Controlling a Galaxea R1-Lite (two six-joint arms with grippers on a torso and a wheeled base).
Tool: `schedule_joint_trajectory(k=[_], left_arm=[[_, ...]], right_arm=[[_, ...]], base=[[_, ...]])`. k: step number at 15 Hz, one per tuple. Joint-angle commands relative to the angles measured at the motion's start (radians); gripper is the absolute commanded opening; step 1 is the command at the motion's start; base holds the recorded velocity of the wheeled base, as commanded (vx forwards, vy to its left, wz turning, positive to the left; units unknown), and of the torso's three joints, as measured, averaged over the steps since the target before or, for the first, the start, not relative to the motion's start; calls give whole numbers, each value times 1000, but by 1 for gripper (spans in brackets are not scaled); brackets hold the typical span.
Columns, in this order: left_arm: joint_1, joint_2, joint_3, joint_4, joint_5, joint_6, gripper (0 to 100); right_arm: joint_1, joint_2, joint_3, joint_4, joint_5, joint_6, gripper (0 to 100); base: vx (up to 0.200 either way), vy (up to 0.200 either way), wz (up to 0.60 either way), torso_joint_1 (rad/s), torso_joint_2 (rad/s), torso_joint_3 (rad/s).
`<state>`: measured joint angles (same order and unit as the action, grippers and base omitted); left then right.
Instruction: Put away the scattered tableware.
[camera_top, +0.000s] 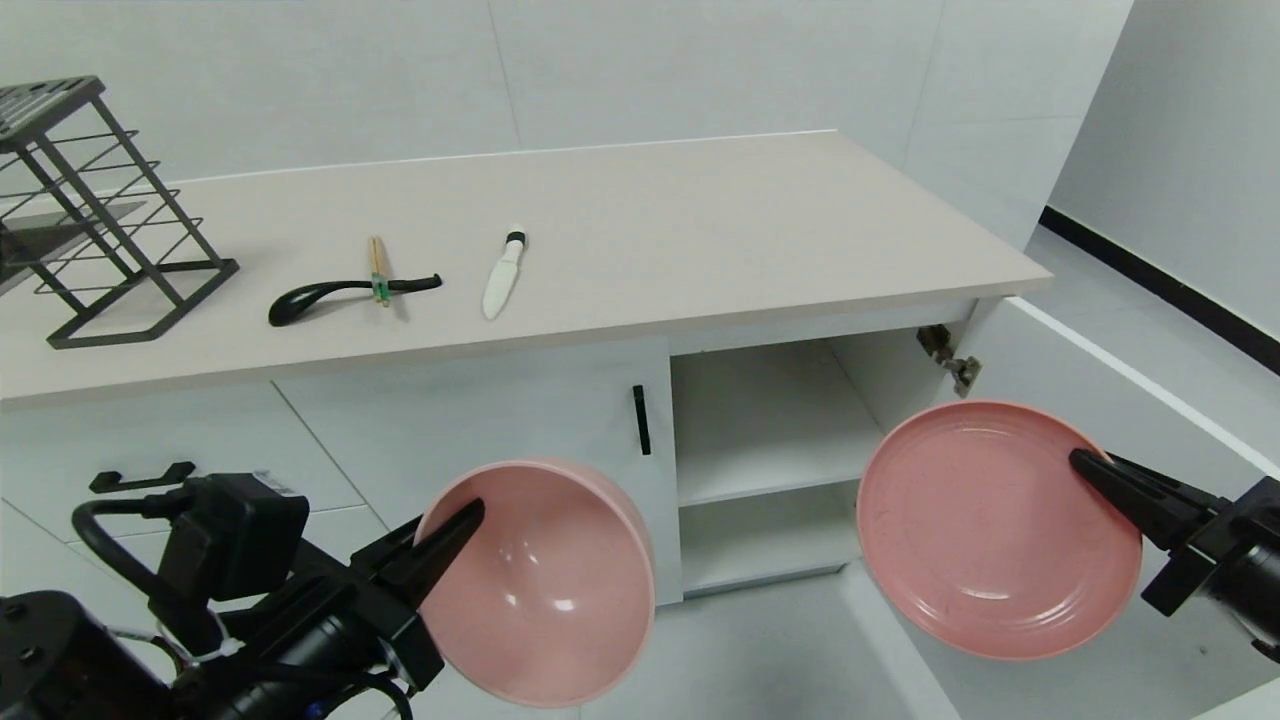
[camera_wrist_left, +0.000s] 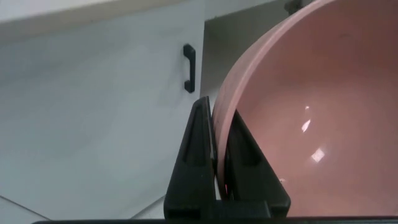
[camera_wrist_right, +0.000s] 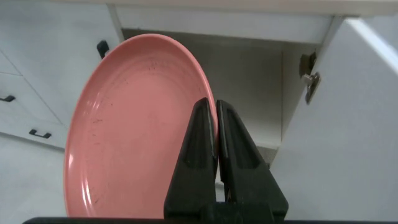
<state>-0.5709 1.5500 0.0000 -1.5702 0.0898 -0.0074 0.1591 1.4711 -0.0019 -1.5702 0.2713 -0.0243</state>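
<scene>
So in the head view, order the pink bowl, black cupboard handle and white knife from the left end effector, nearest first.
1. Round pink bowl: held by left end effector.
2. Black bar handle: cupboard door, rightward.
3. White knife: countertop.

We see a beige countertop (camera_top: 700, 220) running along a pale tiled wall (camera_top: 600, 70), with a black baseboard (camera_top: 1160, 285) at the foot of the wall on the right. Below the top is a closed white cabinet door (camera_top: 480, 410) with a vertical black handle (camera_top: 641, 420) near its right edge, and farther left we see a black drawer handle (camera_top: 142, 477). To the right a second door (camera_top: 1100, 400) stands swung open, its metal hinge (camera_top: 950, 362) just under the countertop's edge.
</scene>
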Motion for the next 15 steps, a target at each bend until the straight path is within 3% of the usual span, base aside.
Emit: schedule_joint_trajectory(k=[1,12,15], left_arm=[[0,-4,0,-1,1,0,0],[3,-10,0,-1,1,0,0],[3,-21,0,-1,8,-2,0]], right_arm=[[0,2,-1,-1,0,0,0],[2,6,0,-1,0,0,0],[2,8,0,-1,0,0,0]], base=[[0,0,0,-246,486,227],[0,0,0,-253,387,163],[200,67,0,-100,271,92]])
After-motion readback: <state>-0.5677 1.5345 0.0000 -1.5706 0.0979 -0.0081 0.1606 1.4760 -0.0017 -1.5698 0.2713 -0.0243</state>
